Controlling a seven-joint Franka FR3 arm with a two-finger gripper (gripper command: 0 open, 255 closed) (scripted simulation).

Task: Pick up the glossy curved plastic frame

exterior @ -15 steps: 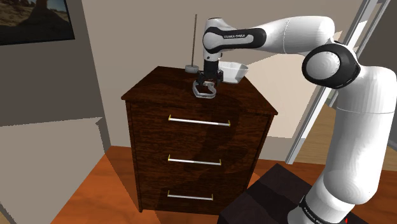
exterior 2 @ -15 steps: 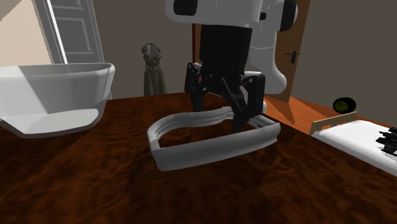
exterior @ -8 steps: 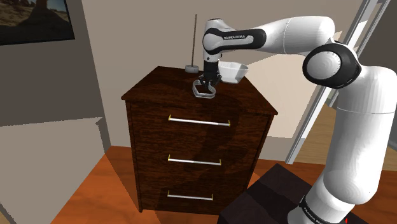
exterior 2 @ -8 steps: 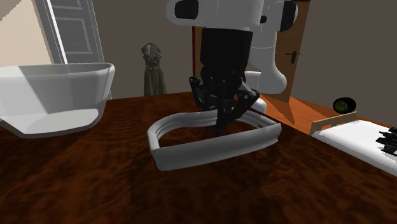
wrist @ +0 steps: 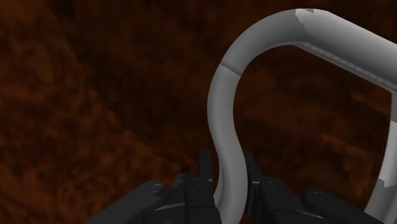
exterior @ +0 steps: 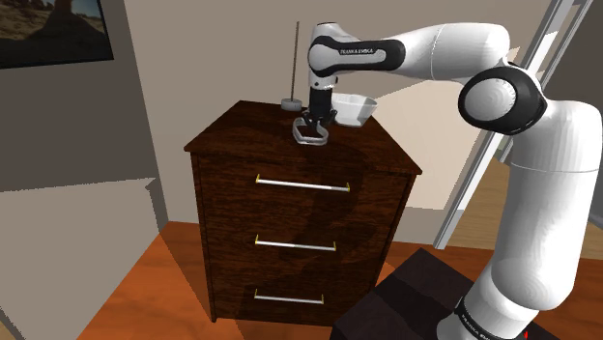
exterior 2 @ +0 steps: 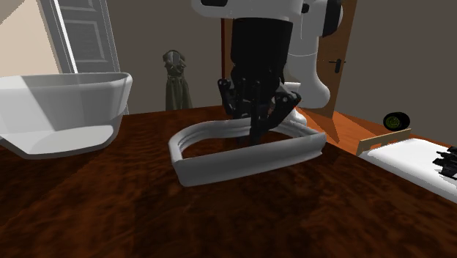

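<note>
**Gripper (exterior 2: 258,129) clenched on the grey curved frame (exterior 2: 242,160) over the dresser top (exterior: 253,135).**
In the second exterior view, the frame's far rail is clasped near its middle. The rest of the loop is spread toward 6 o'clock from the gripper, with its long axis laid from 9 to 3 o'clock. A white bowl (exterior 2: 62,110) is seen well apart at 9 o'clock. A straight lift is judged sufficient.

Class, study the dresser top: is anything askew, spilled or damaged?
Only the grey frame: clasped in the gripper, it looks tilted, its end at the second exterior view's right higher off the dresser top. The white bowl stands upright; nothing spilled or broken.
</note>
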